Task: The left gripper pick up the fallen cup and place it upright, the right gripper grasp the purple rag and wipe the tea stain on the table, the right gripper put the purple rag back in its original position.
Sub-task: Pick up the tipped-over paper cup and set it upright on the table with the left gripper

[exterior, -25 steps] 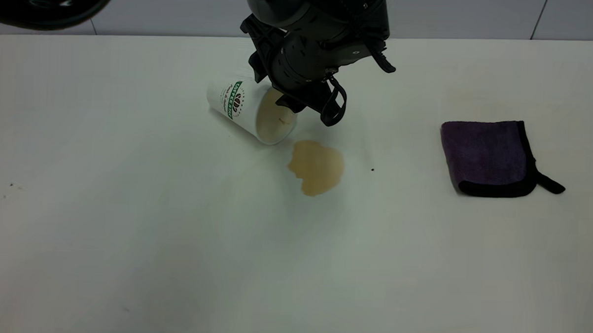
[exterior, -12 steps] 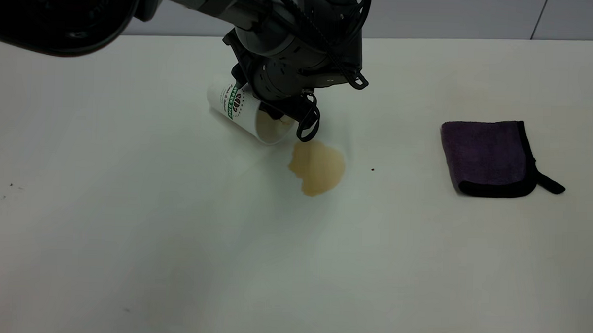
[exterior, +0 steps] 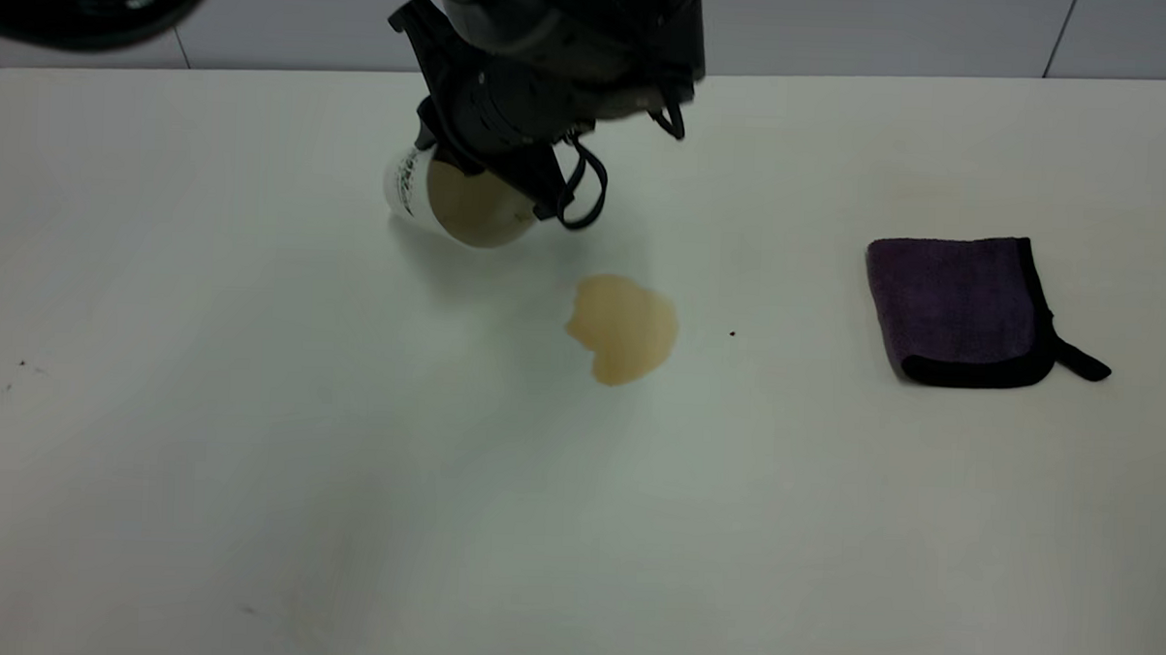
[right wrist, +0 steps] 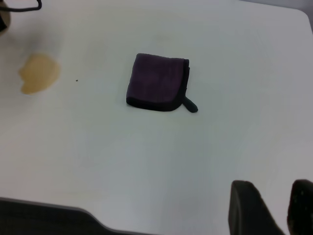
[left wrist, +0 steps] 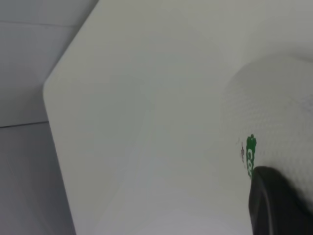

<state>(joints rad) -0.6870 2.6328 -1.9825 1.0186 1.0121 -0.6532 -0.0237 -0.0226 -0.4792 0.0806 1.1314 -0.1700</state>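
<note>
One cup (exterior: pixel 449 196), one purple rag (exterior: pixel 960 307), one tea stain (exterior: pixel 623 327) and two grippers make up the count on the single white table (exterior: pixel 248 471); the left gripper (exterior: pixel 511 170) is closed on the cup, clamping it near the rim while the arm's black bulk covers most of the cup's far side; the cup is tilted, its open mouth turned toward the exterior camera so the tea-stained cream inside shows as a tan disc, and only a strip of white wall with dark print appears on the side away from the stain; whether its lower edge touches the table or hangs just above cannot be told; in the left wrist view the cup (left wrist: pixel 274 122) fills one side as a dimpled white wall with a bit of green print, and one dark finger (left wrist: pixel 274 205) presses against it; taking the tea stain as landmark, the cup sits near it, toward the far edge of the table and to the left in the exterior view, apart from the puddle; a loop of black cable (exterior: pixel 580 187) hangs from the left gripper between cup and stain; the purple rag lies flat well to the right of the stain, its black binding and loop tab on the side away from it; a tiny dark speck (exterior: pixel 732 334) rests between stain and rag; the right gripper (right wrist: pixel 274 210) hovers over bare table, well apart from the rag (right wrist: pixel 157 82) and farther from the stain (right wrist: pixel 39 73), its two dark fingers slightly parted with nothing between them; nothing lies between it and the rag.
</note>
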